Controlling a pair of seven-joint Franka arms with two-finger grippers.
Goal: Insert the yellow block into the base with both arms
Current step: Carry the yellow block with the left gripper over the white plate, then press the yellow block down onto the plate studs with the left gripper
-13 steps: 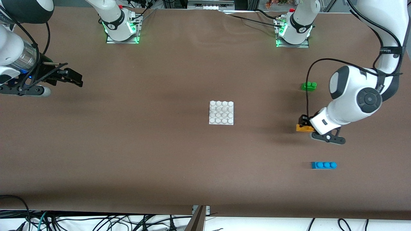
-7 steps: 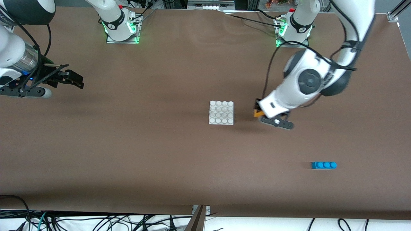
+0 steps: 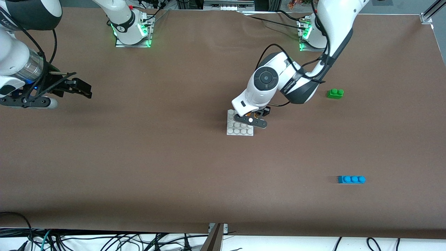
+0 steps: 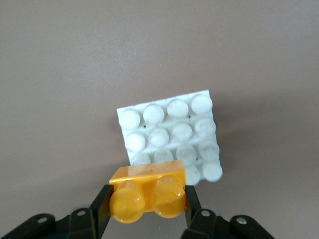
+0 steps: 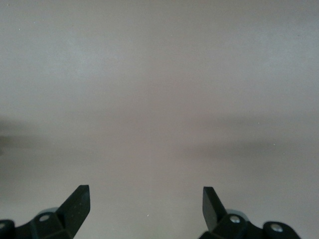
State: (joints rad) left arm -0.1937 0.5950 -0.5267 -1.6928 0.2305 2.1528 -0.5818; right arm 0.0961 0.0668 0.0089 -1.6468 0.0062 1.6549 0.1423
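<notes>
A: Where is the yellow block (image 4: pixel 148 195)?

B: Clamped between the fingers (image 4: pixel 101 203) of the left gripper (image 4: pixel 147 211), studs up. It hangs in the air over the base (image 3: pixel 240 130), above the edge of the plate that faces the base-side edge of the table (image 3: pixel 174 167). In the left wrist view the block covers part of one edge row of studs.

A: And the base itself?

B: Flat on the table near the middle, well away from every edge and corner.

A: Is the block touching the studs?

B: I cannot tell; the front view hides it under the wrist.

A: The right gripper (image 3: pixel 75 86)?

B: The right arm waits over the right arm's end of the table, about midway between the base-side edge and the camera-side edge. Its fingers (image 5: pixel 76 203) stand spread apart with only bare table between them.

A: Anything else lying about?

B: A green brick (image 3: pixel 335 93) toward the left arm's end, nearer the base-side edge, and a blue brick (image 3: pixel 351 179) toward the same end, closer to the camera-side edge. Both lie well apart from the base.
</notes>
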